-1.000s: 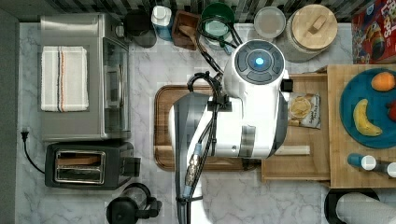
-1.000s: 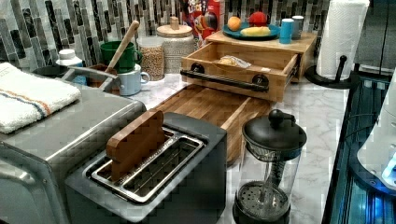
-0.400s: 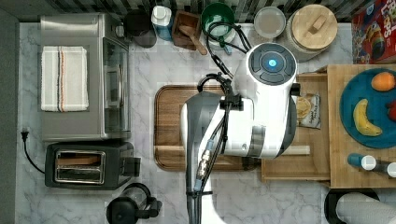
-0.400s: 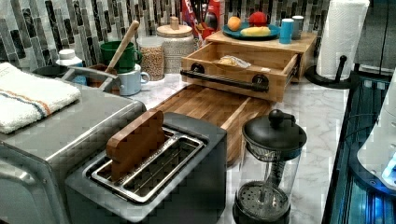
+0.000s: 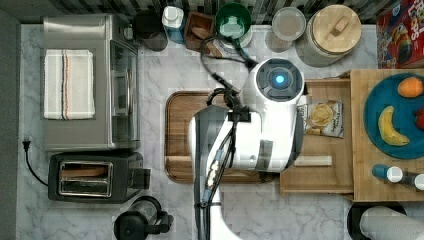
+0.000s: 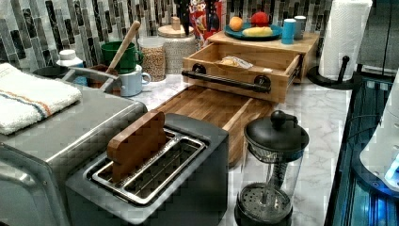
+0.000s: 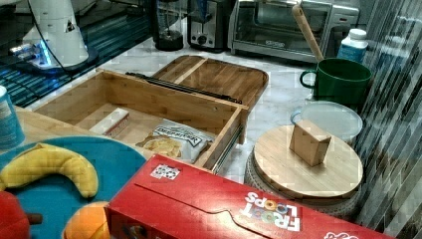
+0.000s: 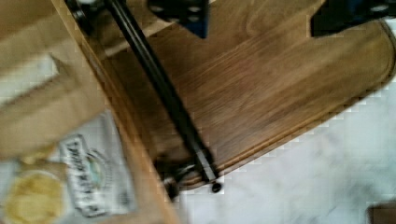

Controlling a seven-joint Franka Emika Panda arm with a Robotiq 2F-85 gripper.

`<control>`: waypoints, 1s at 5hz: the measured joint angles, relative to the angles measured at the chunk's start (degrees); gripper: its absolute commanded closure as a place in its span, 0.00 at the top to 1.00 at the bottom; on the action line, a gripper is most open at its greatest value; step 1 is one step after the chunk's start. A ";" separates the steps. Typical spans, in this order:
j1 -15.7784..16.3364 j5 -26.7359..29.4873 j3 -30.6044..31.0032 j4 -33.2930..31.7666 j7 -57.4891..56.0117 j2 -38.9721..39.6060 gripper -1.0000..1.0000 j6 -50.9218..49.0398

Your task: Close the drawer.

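The light-wood drawer [image 5: 320, 175] stands pulled out toward the top view's left, its front over the edge of a brown board [image 5: 180, 135]. In the left view the long black handle [image 6: 226, 81] spans the drawer's [image 6: 244, 59] front. Inside lie a chip bag [image 5: 322, 117] and a small white box [image 5: 312, 161]. The white arm [image 5: 265, 130] hangs over the drawer front in the top view. In the wrist view my gripper [image 8: 261, 14] is open above the board [image 8: 280, 84], close beside the handle [image 8: 159, 93] and holding nothing.
A toaster [image 5: 95, 172], toaster oven [image 5: 85, 82] and French press [image 5: 137, 225] fill the top view's left. A green mug [image 5: 232, 22] and lidded jar [image 5: 332, 32] stand behind the board. A blue fruit plate [image 5: 395, 120] sits on the thick top above the drawer.
The arm's wrist swung a little to the top view's right, then back and lower in the top view. The drawer stands as far out as before.
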 measured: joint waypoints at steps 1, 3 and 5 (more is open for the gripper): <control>0.58 1.12 1.18 -3.69 -11.90 -0.49 0.00 -1.06; 0.81 1.11 3.69 -12.20 -15.01 -2.30 0.00 2.08; 1.04 -0.97 5.67 -16.45 -15.01 -1.44 0.00 9.85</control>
